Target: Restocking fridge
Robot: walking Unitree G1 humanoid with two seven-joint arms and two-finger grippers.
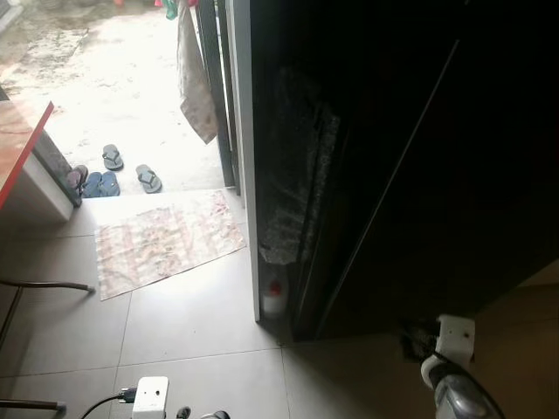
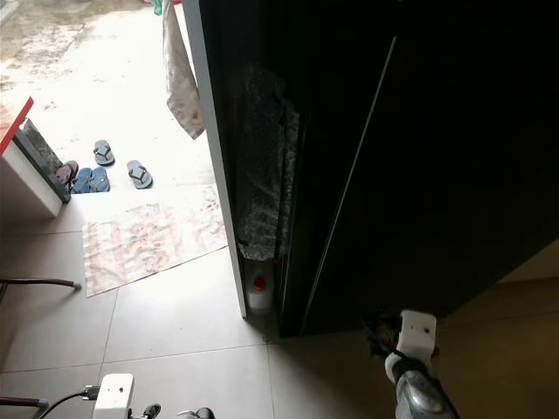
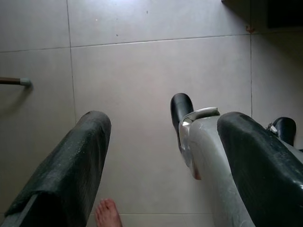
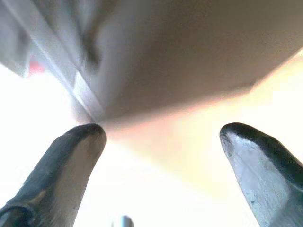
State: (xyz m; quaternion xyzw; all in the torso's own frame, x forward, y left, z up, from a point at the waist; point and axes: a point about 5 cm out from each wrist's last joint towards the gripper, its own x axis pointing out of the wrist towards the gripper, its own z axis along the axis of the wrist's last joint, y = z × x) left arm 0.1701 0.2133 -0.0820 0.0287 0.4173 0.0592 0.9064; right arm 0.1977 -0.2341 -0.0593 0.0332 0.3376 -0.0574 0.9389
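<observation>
A tall dark fridge fills the right side, its front shut and in deep shade. A small white bottle with a red cap stands on the floor at its near left corner, below a sheet of dark bubble wrap leaning on its side. My right arm hangs low in front of the fridge's base. My right gripper is open and holds nothing, pointing at the fridge's bottom edge. My left arm hangs at the lower left; my left gripper is open over bare floor tiles.
A white door frame stands left of the fridge, with a patterned doormat, several sandals and a hanging cloth beyond. A red-edged table and a metal chair leg are at left. A person's bare foot is on the floor below my left gripper.
</observation>
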